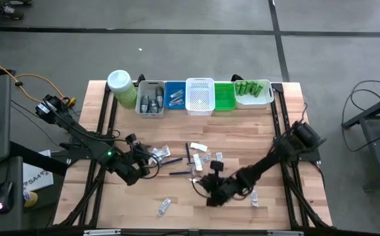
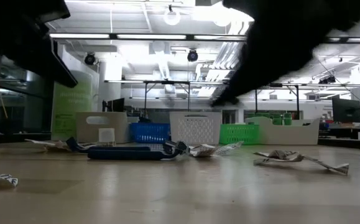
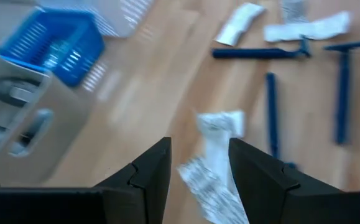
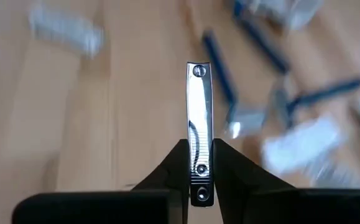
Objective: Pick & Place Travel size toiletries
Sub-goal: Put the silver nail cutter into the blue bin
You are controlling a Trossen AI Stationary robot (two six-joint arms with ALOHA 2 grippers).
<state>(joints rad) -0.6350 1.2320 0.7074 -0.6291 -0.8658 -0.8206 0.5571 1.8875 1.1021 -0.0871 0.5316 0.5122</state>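
Note:
Toiletries lie scattered on the wooden table (image 1: pixel 111 210): white sachets (image 1: pixel 165 207), dark blue razors (image 3: pixel 260 53) and more sachets (image 3: pixel 310 28). My left gripper (image 1: pixel 144 164) is open, its fingers well above the table, where a crumpled white sachet (image 3: pixel 216 146) lies. My right gripper (image 1: pixel 206 187), near the table's middle, is shut on a silver nail clipper (image 4: pixel 199 118). My right gripper pinches the nail clipper by its two long edges at the rear end (image 4: pixel 199 165), between its two fingers (image 4: pixel 232 171). The clipper runs along the fingers and sticks out forward past the fingertips. It is lifted clear of the table, flat face up.
Along the far edge stand a pale-green jar (image 1: pixel 121 88), a grey bin (image 1: pixel 150 98), a blue bin (image 1: pixel 174 96), a white basket (image 1: pixel 200 96), a green basket (image 1: pixel 224 96) and a white tray of green bottles (image 1: pixel 253 92). Razors (image 2: pixel 127 152) and sachets (image 2: pixel 301 158) lie mid-table.

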